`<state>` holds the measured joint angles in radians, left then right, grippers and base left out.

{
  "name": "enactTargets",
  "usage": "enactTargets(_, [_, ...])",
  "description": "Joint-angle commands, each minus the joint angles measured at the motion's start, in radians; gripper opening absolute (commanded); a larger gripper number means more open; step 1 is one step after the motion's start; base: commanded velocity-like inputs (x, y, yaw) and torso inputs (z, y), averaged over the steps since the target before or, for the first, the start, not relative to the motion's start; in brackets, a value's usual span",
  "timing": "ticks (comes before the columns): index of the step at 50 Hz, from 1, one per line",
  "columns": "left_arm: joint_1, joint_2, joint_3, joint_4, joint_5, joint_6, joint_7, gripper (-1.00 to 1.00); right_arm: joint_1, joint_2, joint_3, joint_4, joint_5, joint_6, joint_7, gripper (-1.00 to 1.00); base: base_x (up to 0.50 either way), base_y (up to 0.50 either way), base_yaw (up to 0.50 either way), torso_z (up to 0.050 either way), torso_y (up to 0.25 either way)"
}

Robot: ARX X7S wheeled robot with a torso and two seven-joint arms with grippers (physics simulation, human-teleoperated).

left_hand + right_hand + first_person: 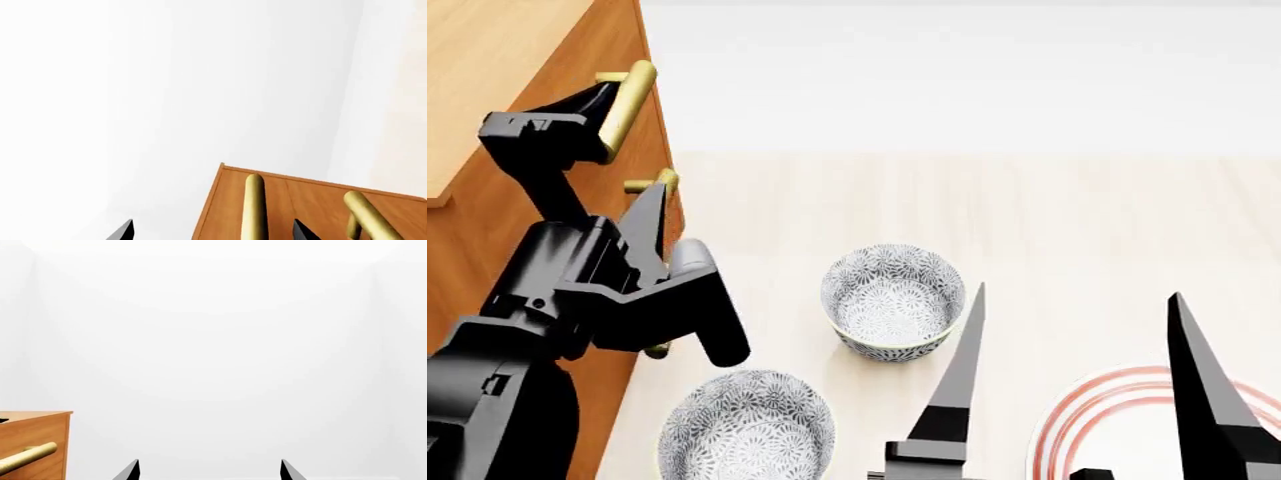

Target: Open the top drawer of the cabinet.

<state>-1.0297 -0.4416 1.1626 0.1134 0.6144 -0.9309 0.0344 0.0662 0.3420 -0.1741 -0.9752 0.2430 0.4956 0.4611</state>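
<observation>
Nearest the head camera, the right gripper (1077, 300) is seen with its two black fingers spread wide and nothing between them, idle over the pale floor. The left gripper (621, 160) is raised against the front of the cabinet (507, 60), its jaws also parted: one fingertip (590, 98) is held at the brass handle (627, 95) of the top drawer (587, 170), the other is lowered toward the handle below, so the upper bar is not clearly enclosed. From the left wrist view the bar (255, 205) is found between the two finger tips but close to one of them, and nothing is gripped yet. A slip is judged the main risk: if the jaws are closed off-centre, the round bar may be pushed aside or squeezed out. A second risk is that the lower handle (654, 185), just beside the lower finger, is caught instead and the wrong drawer is pulled. A pull not kept square to the drawer front may also bind the box. Below and beside the left jaws, two patterned bowls (894, 300) (747, 425) are set on the floor near the cabinet, and a red-ringed plate (1108, 410) is seen under the right jaws; the nearer bowl lies close to the cabinet and may be struck by the arm as it is drawn back.
</observation>
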Motion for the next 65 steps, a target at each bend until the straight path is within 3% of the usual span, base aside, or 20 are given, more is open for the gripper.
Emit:
enactTargets(1, [-0.03,0.018,-0.015,-0.058,-0.022,0.015,0.07,1.0,0.002,-0.01,0.02,0.006,-0.004,-0.015,-0.017,1.0,0.0,0.0,0.0,0.0,0.0])
enactTargets(20, [-0.06,0.028,-0.006,-0.17,-0.032,0.049,0.067,1.0,0.003,0.006,0.013,0.008,0.008,-0.023,0.002,1.0,0.0,0.0,0.0,0.0,0.0])
enactTargets(48, [-0.067,0.109,-0.036,-0.419,-0.096,0.148,-0.019,1.0,-0.005,0.031,0.016,0.019,0.03,-0.051,0.027,1.0,0.0,0.0,0.0,0.0,0.0])
enactTargets(65, [-0.071,0.121,-0.03,-0.455,-0.096,0.151,-0.025,1.0,-0.002,0.045,0.017,0.007,0.045,-0.046,0.047,1.0,0.0,0.0,0.0,0.0,0.0])
